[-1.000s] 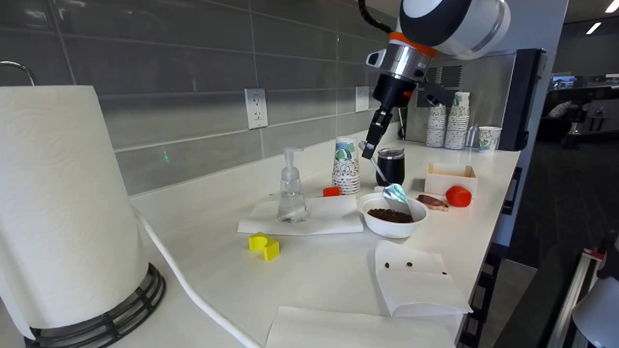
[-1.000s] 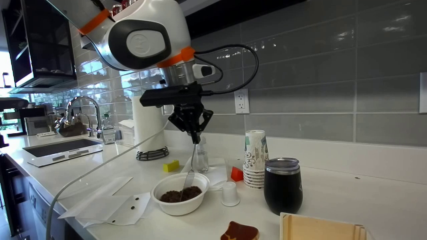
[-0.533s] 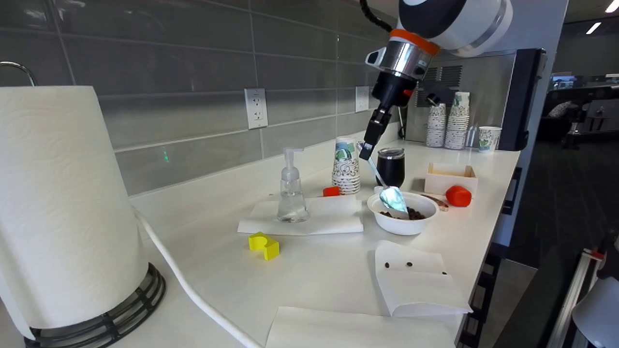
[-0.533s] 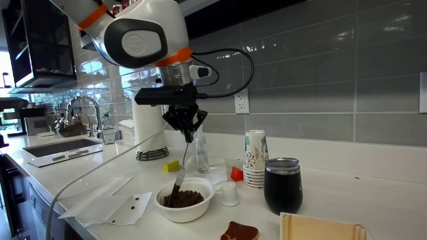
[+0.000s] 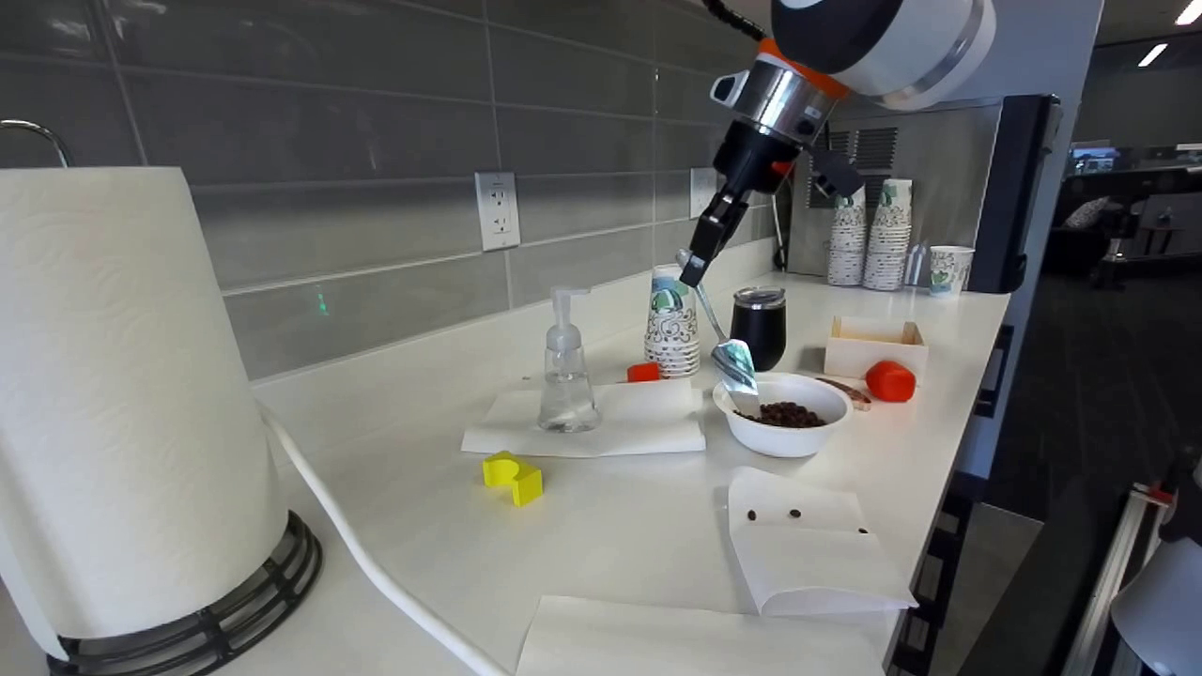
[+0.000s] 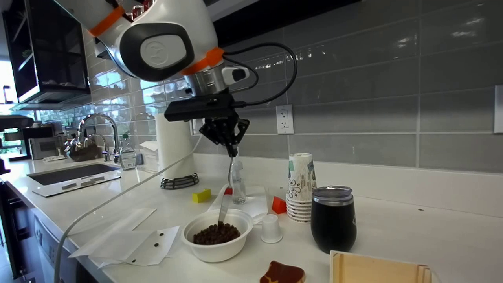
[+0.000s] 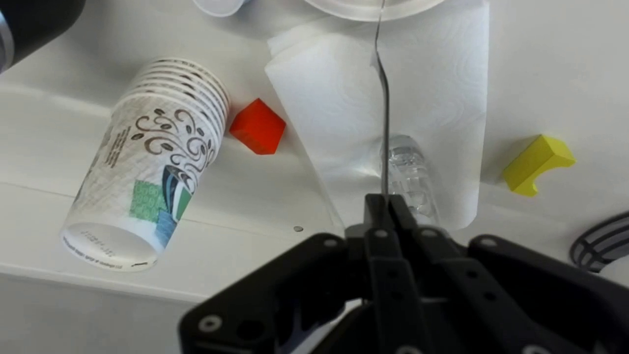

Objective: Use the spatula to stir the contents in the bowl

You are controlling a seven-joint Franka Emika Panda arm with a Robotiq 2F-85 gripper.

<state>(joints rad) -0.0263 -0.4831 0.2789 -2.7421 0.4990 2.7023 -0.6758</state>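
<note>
My gripper (image 5: 693, 278) is shut on the handle end of the spatula and holds it above the bowl; it also shows in an exterior view (image 6: 232, 152) and in the wrist view (image 7: 386, 200). The shiny, slender spatula (image 5: 735, 364) points down, tilted, its head inside the bowl at the wall side, the tip at the edge of the contents (image 6: 217, 235). Its thin shaft (image 7: 385, 118) runs up the wrist view. The round white bowl (image 6: 220, 254) stands on the counter, holding dark brown pieces. Only its rim (image 7: 363, 14) shows in the wrist view.
A clear pump bottle (image 5: 567, 376) stands on a napkin beside the bowl. Stacked paper cups (image 6: 301, 184), a black tumbler (image 6: 333, 220) and a small white cup (image 6: 271, 228) are close by. A red block (image 7: 258, 127), a yellow block (image 7: 538, 164) and a wooden box (image 5: 875, 352) lie around.
The bowl has slid slightly away from its earlier place between the first frames and then stayed. The spatula head has shifted across the contents toward the wall side, and the gripper has risen a little.
</note>
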